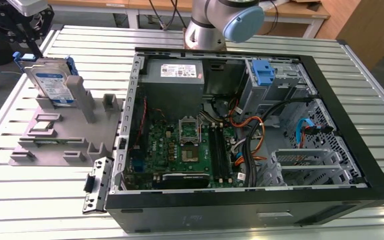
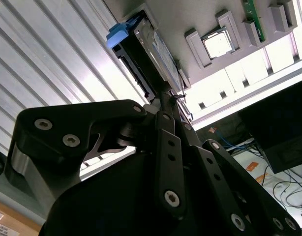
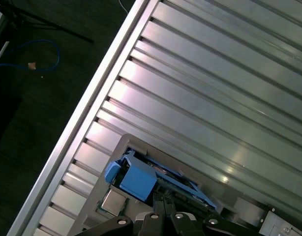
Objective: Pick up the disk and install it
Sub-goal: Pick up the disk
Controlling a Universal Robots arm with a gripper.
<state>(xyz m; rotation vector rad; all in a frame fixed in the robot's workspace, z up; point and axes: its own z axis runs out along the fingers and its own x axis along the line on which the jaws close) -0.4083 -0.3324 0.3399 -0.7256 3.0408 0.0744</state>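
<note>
1. At the exterior view's left, the disk (image 1: 50, 82) stands on edge in a grey stand (image 1: 65, 145) on the surface (image 1: 38, 200). The step in hand looks to be taking hold of it.
2. To do that well, the pincer (image 1: 28, 49) should sit square over the disk's upper edge, centred between the blue rails (image 3: 136, 179). It should bear on the metal body, not the plastic. A pull straight along the slot would likely keep the rails from binding in the stand.
3. The pincer hangs directly over the disk, at its upper end. In the second wrist view its tip (image 2: 163, 98) reaches the disk's edge (image 2: 163, 51).
4. The pincer is together, but whether it is clamped on the disk, I cannot tell.
5. Further right, the open case (image 1: 245, 200) lies well apart from the disk, with a blue latch (image 1: 263, 72) in its far bay.
</note>
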